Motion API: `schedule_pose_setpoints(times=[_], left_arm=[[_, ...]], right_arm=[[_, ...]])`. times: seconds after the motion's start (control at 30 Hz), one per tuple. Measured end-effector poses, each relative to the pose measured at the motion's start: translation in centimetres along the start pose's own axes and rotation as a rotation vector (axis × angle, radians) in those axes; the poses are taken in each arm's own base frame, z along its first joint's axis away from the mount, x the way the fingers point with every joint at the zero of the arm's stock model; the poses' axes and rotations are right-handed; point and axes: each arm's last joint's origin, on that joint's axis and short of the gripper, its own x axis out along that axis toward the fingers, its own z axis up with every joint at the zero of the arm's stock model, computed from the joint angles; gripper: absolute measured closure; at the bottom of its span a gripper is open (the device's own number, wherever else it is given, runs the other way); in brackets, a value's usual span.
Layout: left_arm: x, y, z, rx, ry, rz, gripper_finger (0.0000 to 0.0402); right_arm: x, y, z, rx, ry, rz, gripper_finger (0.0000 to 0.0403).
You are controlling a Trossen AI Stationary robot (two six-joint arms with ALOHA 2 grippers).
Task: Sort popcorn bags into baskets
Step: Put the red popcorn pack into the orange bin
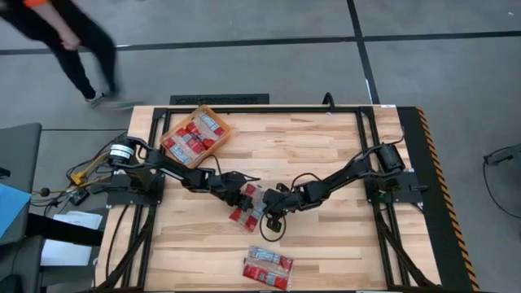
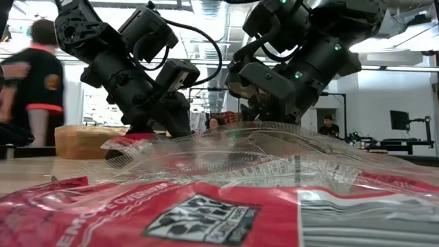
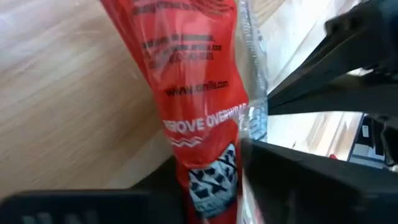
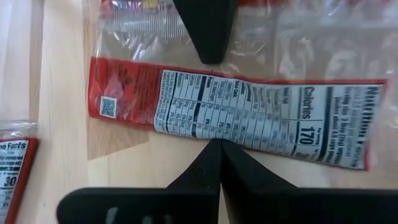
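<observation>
Red popcorn bag (image 3: 202, 149) sits pinched in the left pincer (image 1: 247, 198), well short of the orange basket (image 1: 194, 136). Right pincer (image 1: 274, 213), beside it and farther from the basket, is closed and empty. Slippery overwrap could slide free during the carry.

Overhead, table-level, two close wrist views

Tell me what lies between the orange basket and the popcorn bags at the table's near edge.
In the high view, between the basket and the near-edge bags: both grippers, left and right, over a popcorn bag.
</observation>
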Motion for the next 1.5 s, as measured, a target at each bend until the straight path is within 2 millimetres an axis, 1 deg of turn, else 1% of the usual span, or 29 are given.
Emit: schedule_pose_setpoints(times=[0.07,0.13,0.17,0.23,0.3,0.4,0.5,0.6,0.63,0.7,0.77,0.83,0.9,0.97,1.03,1.2,1.3,1.37,1.5], left_arm=[[0.0,-0.2,0.1,0.003,-0.008,-0.024,0.0333],[-0.2,-0.5,0.2,-0.006,-0.018,-0.046,0.0373],[-0.3,-0.6,0.2,-0.021,-0.027,-0.053,0.0383],[-0.7,-0.9,0.5,-0.051,-0.052,-0.065,0.0385],[-1.2,-1.2,0.8,-0.082,-0.071,-0.078,0.0382],[-2.6,-2.4,1.6,-0.142,-0.149,-0.134,0.0390],[-4.5,-3.9,2.4,-0.201,-0.278,-0.204,0.0394],[-7.2,-5.6,3.1,-0.226,-0.423,-0.288,0.0394],[-8.2,-6.1,3.4,-0.231,-0.473,-0.302,0.0395],[-10.3,-6.4,3.9,-0.245,-0.594,-0.283,0.0396],[-12.5,-6.1,4.6,-0.279,-0.728,-0.226,0.0395],[-14.5,-5.5,5.3,-0.325,-0.852,-0.165,0.0394],[-16.2,-4.4,5.9,-0.379,-0.945,-0.084,0.0393],[-17.5,-3.4,6.6,-0.444,-1.013,-0.028,0.0393],[-18.3,-2.3,7.3,-0.492,-1.057,0.032,0.0392],[-19.1,0.1,8.6,-0.590,-1.106,0.150,0.0392],[-19.2,1.0,9.4,-0.628,-1.133,0.190,0.0392],[-19.6,1.6,9.8,-0.644,-1.146,0.218,0.0391],[-19.6,2.7,10.7,-0.675,-1.156,0.264,0.0391]], right_arm=[[-0.4,0.1,0.3,-0.011,-0.007,0.012,0.0368],[-1.2,0.2,0.8,-0.015,-0.008,0.014,0.0366],[-1.8,0.3,1.0,-0.016,-0.005,0.012,0.0366],[-3.1,0.5,1.5,-0.020,-0.004,0.015,0.0367],[-5.1,0.9,2.1,-0.026,-0.005,0.020,0.0371],[-9.1,1.6,3.7,-0.008,-0.068,0.065,0.0377],[-13.4,2.2,4.9,-0.010,-0.150,0.110,0.0381],[-17.1,2.5,5.5,-0.012,-0.257,0.092,0.0381],[-18.2,2.5,5.7,-0.009,-0.296,0.074,0.0379],[-19.8,2.4,5.6,-0.010,-0.335,0.022,0.0374],[-20.9,2.3,5.5,-0.008,-0.366,-0.016,0.0370],[-21.6,2.1,5.3,-0.008,-0.376,-0.046,0.0368],[-21.8,2.1,5.2,-0.010,-0.376,-0.065,0.0369],[-21.7,2.1,5.0,-0.010,-0.368,-0.075,0.0372],[-21.2,2.1,4.9,-0.002,-0.359,-0.082,0.0377],[-19.8,2.5,4.5,-0.003,-0.314,-0.097,0.0382],[-19.1,2.7,4.2,-0.007,-0.290,-0.102,0.0376],[-18.8,2.9,4.1,-0.011,-0.286,-0.100,0.0369],[-18.8,2.9,4.0,-0.005,-0.282,-0.099,0.0363]])
